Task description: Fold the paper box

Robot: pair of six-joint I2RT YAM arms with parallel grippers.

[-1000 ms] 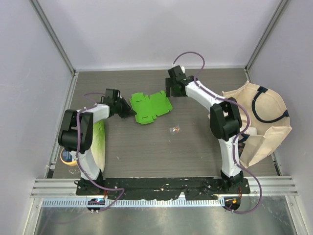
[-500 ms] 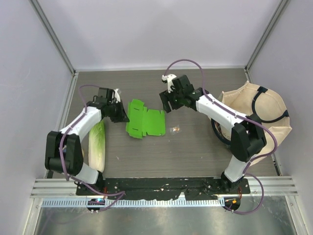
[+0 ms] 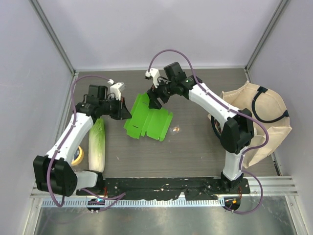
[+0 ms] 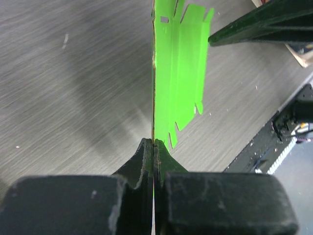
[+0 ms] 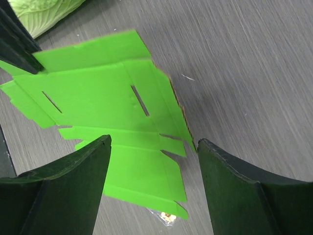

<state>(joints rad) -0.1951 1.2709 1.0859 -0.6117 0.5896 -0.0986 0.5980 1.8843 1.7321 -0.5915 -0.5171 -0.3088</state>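
Held up above the middle of the counter [image 3: 195, 152], the paper box [image 3: 148, 119] is an unfolded green blank, its far-left panel apparently tipped up along a crease. The left end effector [image 4: 154, 147] is clamped tight on the blank's left edge, card pinched thin between the fingers. The right end effector [image 5: 154, 144] hangs over the far edge with fingers spread wide, gripping nothing. Judgement: an early fold is in hand, with most creases unworked. The next move likely needs the right fingers to close on the blank while the left lets go. The slotted flaps on the near side are free. There is bare counter nearer the bases. A small object [image 3: 174, 129] lies just beside the right corner, the cabbage [image 3: 97, 144] is near on the left, and the tote bag [image 3: 259, 122] is well apart.
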